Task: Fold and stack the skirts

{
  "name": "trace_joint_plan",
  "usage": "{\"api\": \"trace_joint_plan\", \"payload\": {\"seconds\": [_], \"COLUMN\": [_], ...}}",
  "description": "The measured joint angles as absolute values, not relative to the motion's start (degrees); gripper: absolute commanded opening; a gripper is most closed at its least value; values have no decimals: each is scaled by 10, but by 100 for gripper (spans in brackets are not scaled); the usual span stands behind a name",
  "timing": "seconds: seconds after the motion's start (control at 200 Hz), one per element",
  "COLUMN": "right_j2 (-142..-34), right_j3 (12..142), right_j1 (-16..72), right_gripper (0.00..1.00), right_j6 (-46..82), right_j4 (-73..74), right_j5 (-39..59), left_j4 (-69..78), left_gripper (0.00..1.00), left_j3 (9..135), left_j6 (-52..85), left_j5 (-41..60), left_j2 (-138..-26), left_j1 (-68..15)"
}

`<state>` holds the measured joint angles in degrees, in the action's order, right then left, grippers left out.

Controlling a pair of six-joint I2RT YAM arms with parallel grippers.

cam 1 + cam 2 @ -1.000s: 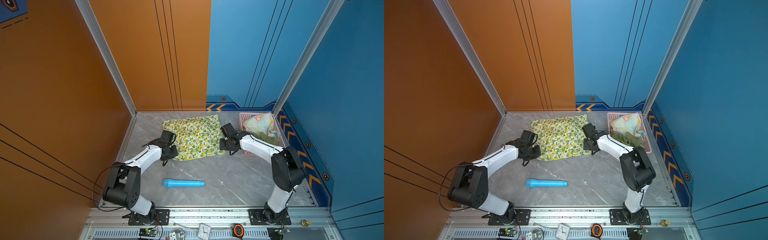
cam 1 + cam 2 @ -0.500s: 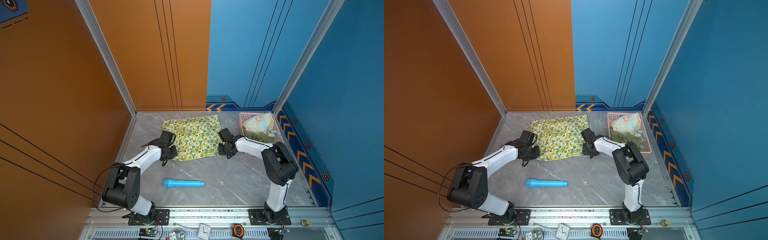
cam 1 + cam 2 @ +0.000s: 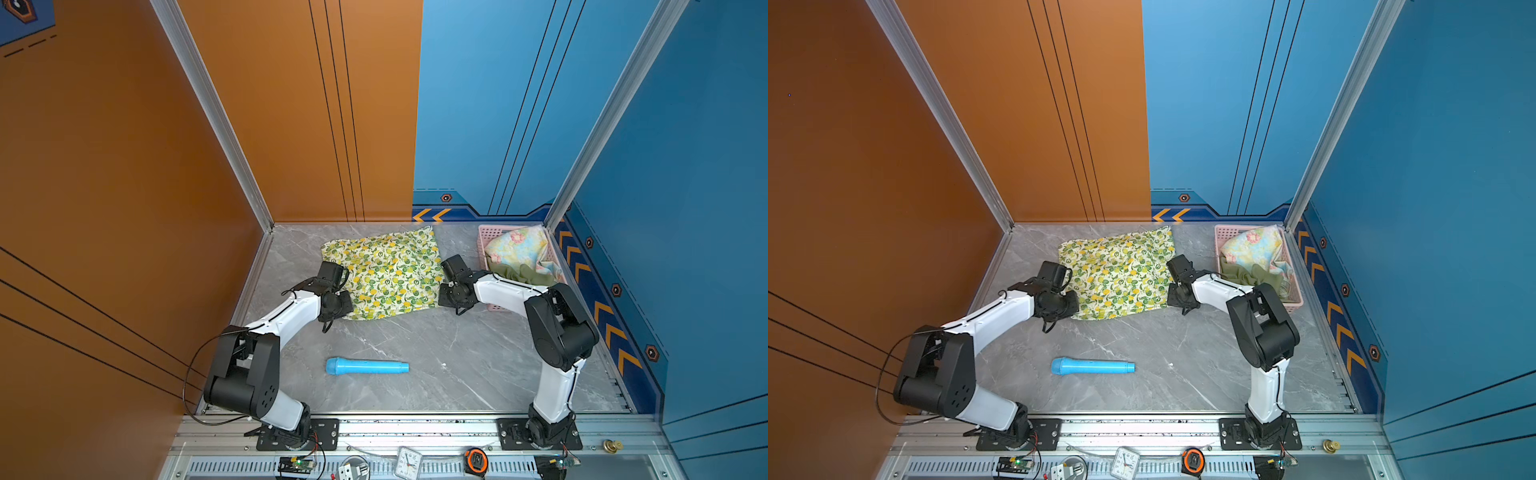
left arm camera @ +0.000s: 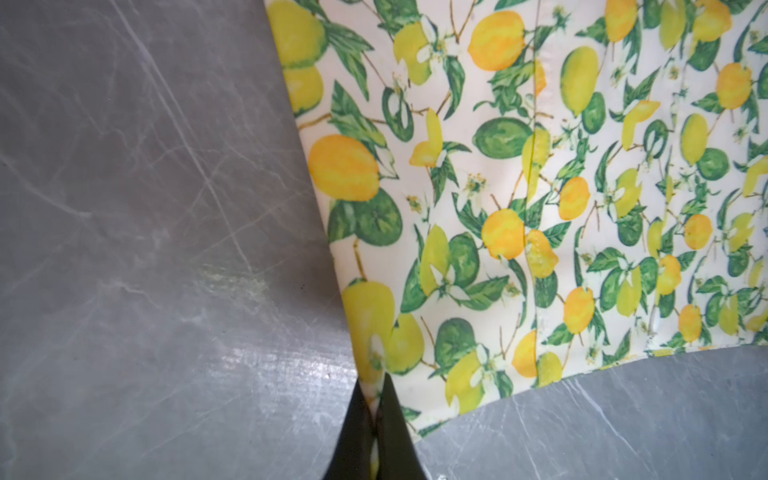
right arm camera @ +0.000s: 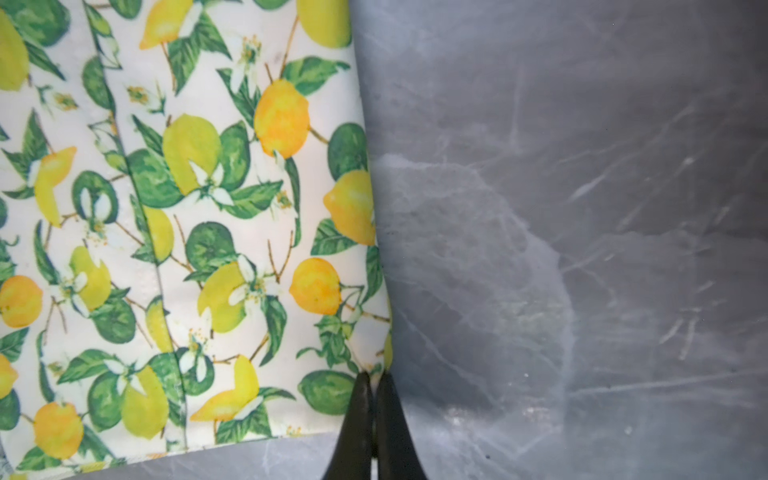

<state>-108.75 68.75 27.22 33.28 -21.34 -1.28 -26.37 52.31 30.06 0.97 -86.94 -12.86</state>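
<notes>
The white lemon-print skirt [image 3: 386, 274] lies spread flat at the back of the grey table in both top views. My left gripper [image 3: 347, 303] is at its near left corner. In the left wrist view the gripper [image 4: 376, 390] is shut, with the skirt's [image 4: 519, 199] edge pinched between the black fingers. My right gripper [image 3: 442, 297] is at the near right corner. In the right wrist view it [image 5: 374, 380] is shut on the skirt's [image 5: 187, 232] edge. The pastel flowered skirt [image 3: 519, 249] and the olive green skirt [image 3: 523, 274] lie bunched in the pink basket [image 3: 483, 241].
A light blue cylinder [image 3: 368, 367] lies on its side on the table, nearer the front than the lemon skirt. The basket stands in the back right corner against the blue wall. Orange and blue walls close in the table. A clock [image 3: 408, 461] and tape measure [image 3: 476, 459] sit on the front rail.
My right gripper has come down to the lemon skirt's near right corner and shut on its edge. The left gripper has stayed shut on the near left corner.
</notes>
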Motion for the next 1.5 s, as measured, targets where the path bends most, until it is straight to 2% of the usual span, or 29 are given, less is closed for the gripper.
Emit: {"api": "trace_joint_plan", "payload": {"seconds": [0.566, 0.746, 1.066, 1.242, 1.382, 1.407, 1.502], "right_j2": [-1050, -1048, -1064, -1133, -1173, -1176, -1176], "right_j3": [703, 733, 873, 974, 982, 981, 966], "right_j1": [229, 241, 373, 461, 501, 503, 498], "right_gripper": [0, 0, 0, 0, 0, 6, 57], "right_j6": [277, 251, 223, 255, 279, 283, 294], "right_j4": [-219, -225, -238, -213, -207, -207, -205], "right_j5": [-32, -36, -26, 56, 114, 123, 145], "left_j4": [-246, -239, -232, -224, -215, -214, -211], "left_gripper": [0, 0, 0, 0, 0, 0, 0], "left_j3": [529, 530, 522, 516, 502, 499, 493], "left_j6": [314, 315, 316, 320, 324, 324, 324], "left_j5": [19, 19, 19, 19, 19, 19, 19], "left_j2": [-929, -929, -929, -928, -923, -921, -916], "left_j1": [-189, -191, -191, -191, -186, -185, -183]}}
